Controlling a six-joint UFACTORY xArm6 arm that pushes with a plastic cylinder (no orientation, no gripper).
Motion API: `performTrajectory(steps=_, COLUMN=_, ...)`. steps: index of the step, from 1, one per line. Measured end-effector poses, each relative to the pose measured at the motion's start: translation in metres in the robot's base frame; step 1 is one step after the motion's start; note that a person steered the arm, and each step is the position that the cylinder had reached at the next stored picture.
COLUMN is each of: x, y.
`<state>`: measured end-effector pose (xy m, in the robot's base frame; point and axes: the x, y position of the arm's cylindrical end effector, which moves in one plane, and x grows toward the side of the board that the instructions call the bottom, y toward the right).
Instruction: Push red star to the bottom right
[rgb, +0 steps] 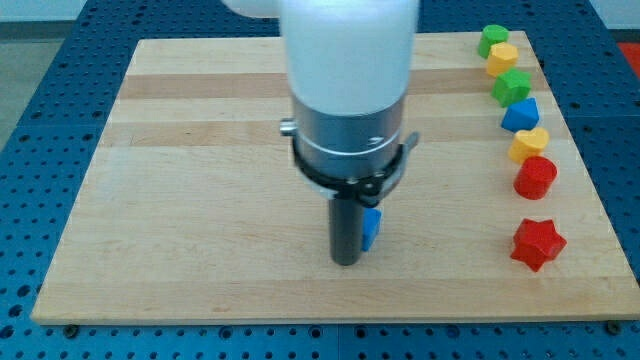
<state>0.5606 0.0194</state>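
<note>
tip mid-board, touching blue block | red star well right

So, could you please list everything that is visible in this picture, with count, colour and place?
board: 1, light wood, fills the view
red star: 1, red, lower right
red block: 1, red, above the star
yellow blocks: 2, yellow, right column
blue block: 1, blue, right column
green blocks: 2, green, upper right column
small blue block: 1, blue, centre, partly hidden by the rod
my tip: 1, dark, centre, beside the small blue block
</note>
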Motion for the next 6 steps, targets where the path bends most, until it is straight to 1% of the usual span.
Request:
performTrajectory(steps=3, x=-0.009, y=0.096)
performTrajectory(steps=5, x=-0.017, y=0.138)
performTrajectory(steps=6, x=-0.022, y=0.144)
